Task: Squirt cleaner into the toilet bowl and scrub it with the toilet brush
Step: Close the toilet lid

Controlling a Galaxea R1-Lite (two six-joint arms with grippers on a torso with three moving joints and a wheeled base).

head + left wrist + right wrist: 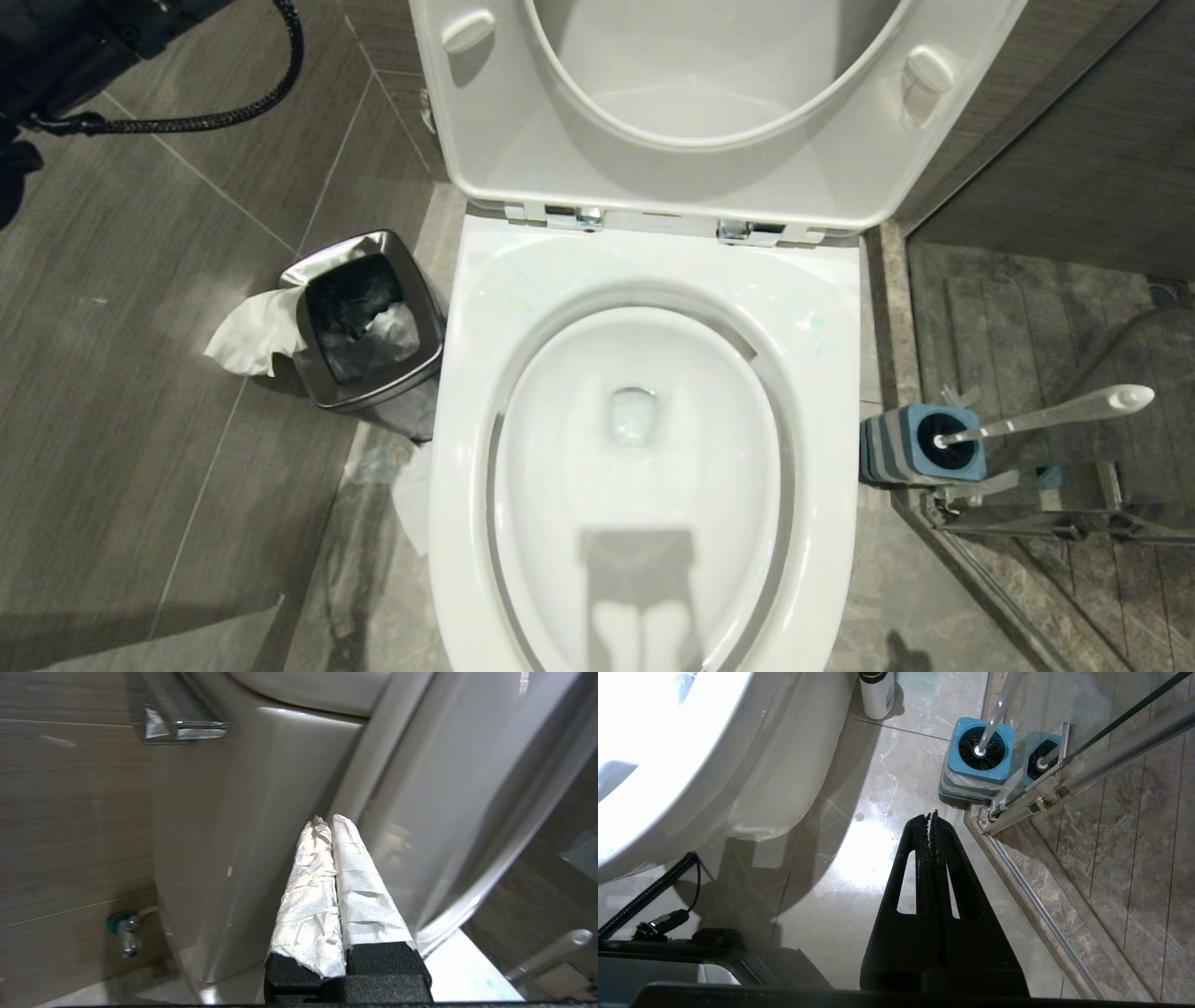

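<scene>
Beside the toilet bowl, left end effector pressed together; right end effector likewise, toilet brush near

i see the toilet bowl, glossy white, seat and lid raised, faint blue streaks of cleaner on its rim. the toilet brush stands tilted in its blue-and-grey holder beside the bowl, by the glass door.
</scene>
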